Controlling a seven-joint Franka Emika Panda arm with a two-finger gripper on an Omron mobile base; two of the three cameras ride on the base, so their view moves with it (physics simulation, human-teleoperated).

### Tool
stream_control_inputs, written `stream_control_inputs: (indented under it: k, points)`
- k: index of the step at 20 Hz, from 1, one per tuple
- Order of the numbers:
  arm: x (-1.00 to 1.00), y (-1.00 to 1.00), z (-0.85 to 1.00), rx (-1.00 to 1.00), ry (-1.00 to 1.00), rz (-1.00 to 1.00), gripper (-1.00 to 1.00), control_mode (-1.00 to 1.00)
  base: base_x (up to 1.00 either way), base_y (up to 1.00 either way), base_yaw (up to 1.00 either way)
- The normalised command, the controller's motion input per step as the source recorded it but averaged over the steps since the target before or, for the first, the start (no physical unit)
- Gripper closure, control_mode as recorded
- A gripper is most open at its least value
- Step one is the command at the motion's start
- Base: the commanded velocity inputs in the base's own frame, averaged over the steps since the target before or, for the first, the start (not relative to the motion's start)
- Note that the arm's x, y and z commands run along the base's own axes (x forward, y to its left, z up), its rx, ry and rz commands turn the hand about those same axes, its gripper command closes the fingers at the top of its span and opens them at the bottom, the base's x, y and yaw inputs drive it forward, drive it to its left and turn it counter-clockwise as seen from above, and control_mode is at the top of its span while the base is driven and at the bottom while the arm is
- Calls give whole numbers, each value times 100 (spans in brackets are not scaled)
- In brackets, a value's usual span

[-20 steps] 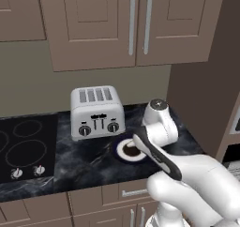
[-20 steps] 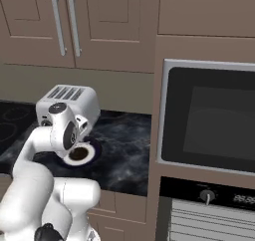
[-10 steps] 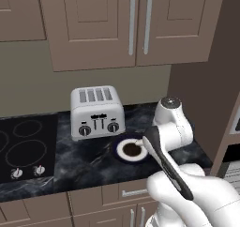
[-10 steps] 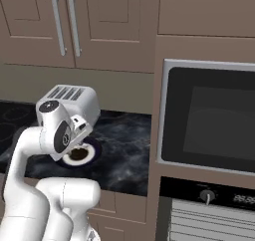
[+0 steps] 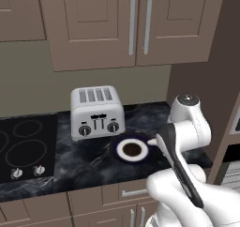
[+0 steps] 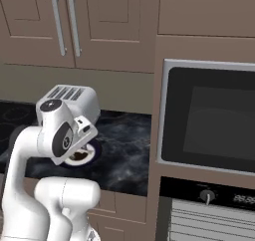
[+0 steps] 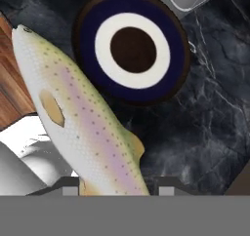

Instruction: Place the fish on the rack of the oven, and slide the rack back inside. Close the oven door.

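Fingers [image 7: 116, 184] pinch the fish [image 7: 78, 118] by its body, above the plate [image 7: 133, 48].

Fish [image 7: 83, 127] between the gripper [image 7: 117, 184] fingertips: smooth, speckled, faintly glossy skin. Ahead of the gripper, plate [image 7: 133, 47] glazed and glossy, on polished dark marble counter [image 7: 205, 118]. Beyond it, toaster [image 5: 97, 111] brushed silver metal; cabinet doors [image 5: 117, 24] matt brown wood.

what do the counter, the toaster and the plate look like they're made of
Counter: polished dark stone, probably marble or granite, going by the black surface with pale veins.
Toaster: brushed or satin metal, likely steel, from its even silver-grey body and darker slots and knobs.
Plate: looks like glazed ceramic, with smooth flat bands of dark blue, white and brown, though the render leaves that open.
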Motion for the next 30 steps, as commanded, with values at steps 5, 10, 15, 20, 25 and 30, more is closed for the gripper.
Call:
stream_control_inputs:
  k: [5, 10, 15, 20, 25, 30]
  points:
    - [-23, -9, 6, 0, -5, -2, 100, -100, 0, 0, 0]
    - [-53, -3, 0, 0, -20, 0, 100, -100, 0, 0, 0]
    - [0, 0, 0, 0, 0, 0, 100, 100, -77, 0, 0]
    - [0, 0, 0, 0, 0, 0, 100, 100, -63, 0, -4]
    - [0, 0, 0, 0, 0, 0, 100, 100, -25, 2, -19]
    - [0, 0, 0, 0, 0, 0, 100, 100, 0, 26, -35]
